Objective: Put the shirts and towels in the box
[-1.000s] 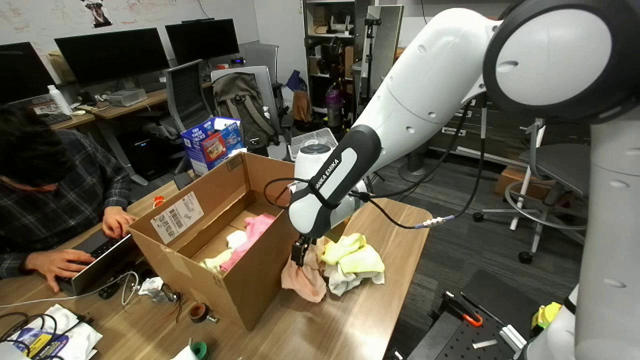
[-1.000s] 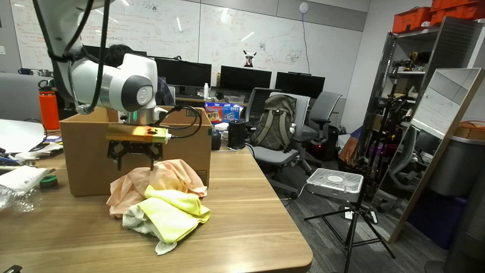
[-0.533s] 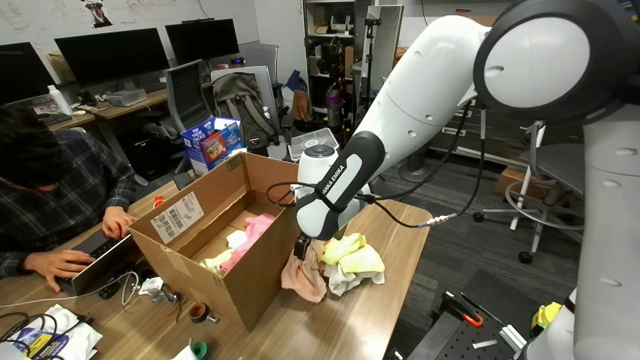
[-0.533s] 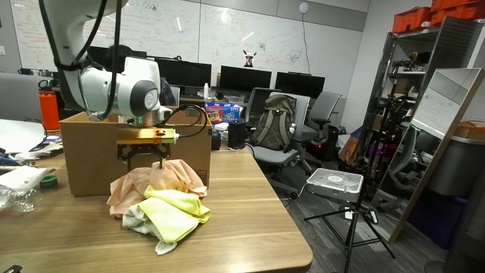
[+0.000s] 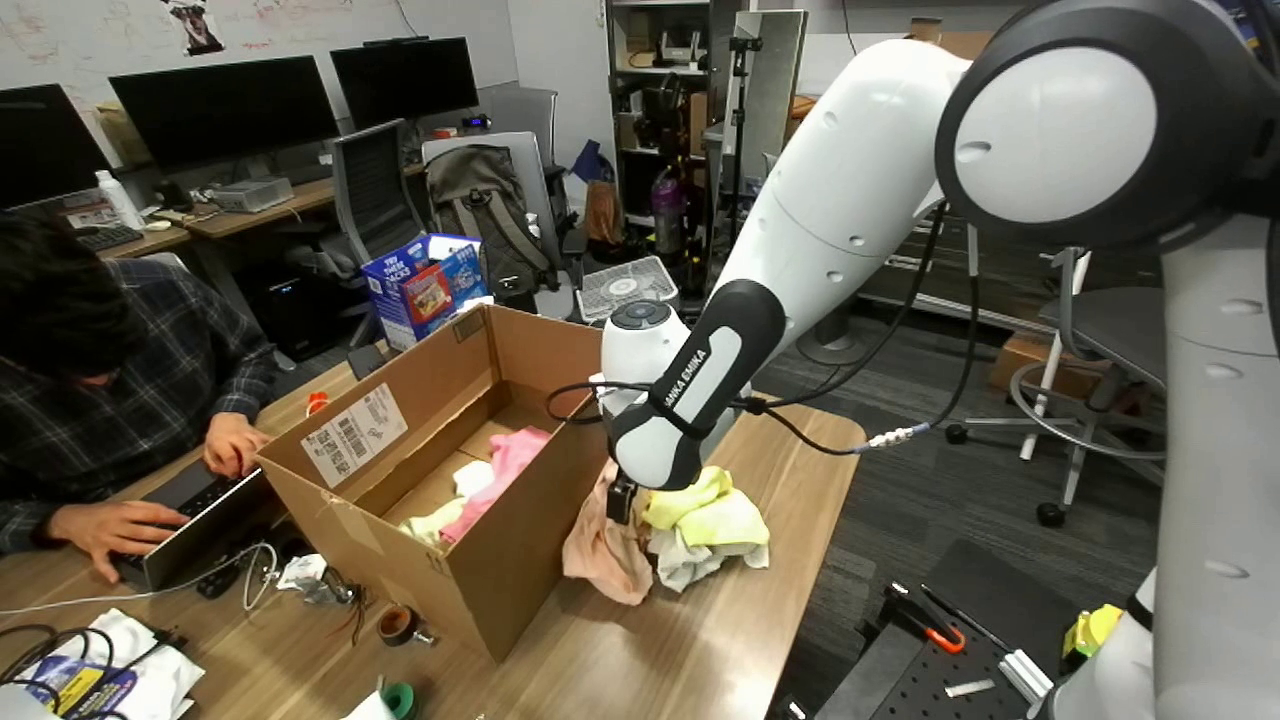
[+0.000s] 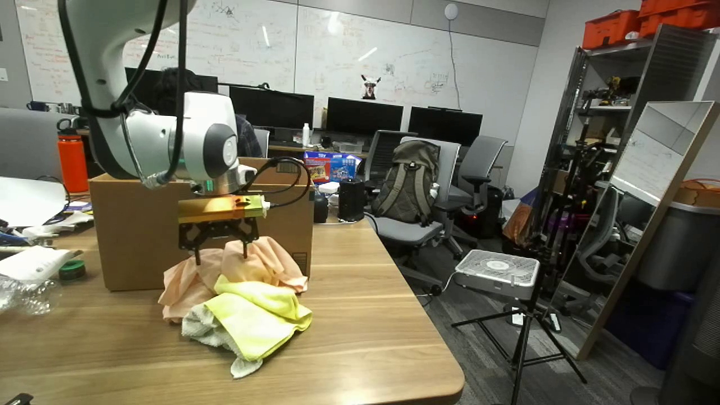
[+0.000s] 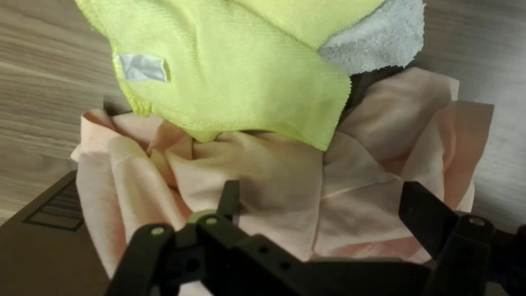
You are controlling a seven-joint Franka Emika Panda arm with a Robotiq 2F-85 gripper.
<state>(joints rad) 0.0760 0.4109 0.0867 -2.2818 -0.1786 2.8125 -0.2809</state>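
Note:
A peach cloth [image 5: 603,560] lies crumpled on the table against the cardboard box [image 5: 520,565]. It also shows in an exterior view [image 6: 261,260] and in the wrist view [image 7: 279,181]. A yellow towel [image 6: 256,320] and a grey towel [image 6: 205,325] lie beside it, the yellow one partly over its edge in the wrist view [image 7: 246,90]. My gripper [image 7: 320,192] is open, fingers pointing down, with peach cloth between and beneath the fingertips. In an exterior view the gripper [image 6: 221,259] overlaps the cloth's top; contact is unclear. Inside the box lie a pink cloth [image 5: 512,458], a white cloth [image 5: 472,478] and a pale yellow one [image 5: 432,522].
The box's tall side wall [image 6: 129,236] stands right behind the cloths. A person with a laptop [image 5: 195,510] sits past the box. Green tape [image 6: 72,270] and plastic packaging [image 6: 34,275] lie on the table [image 6: 365,337]. The table's edge is near the towels.
My gripper has moved down toward the peach cloth and sideways, to the right in both exterior views. It stays open. The cloths and the box have not moved.

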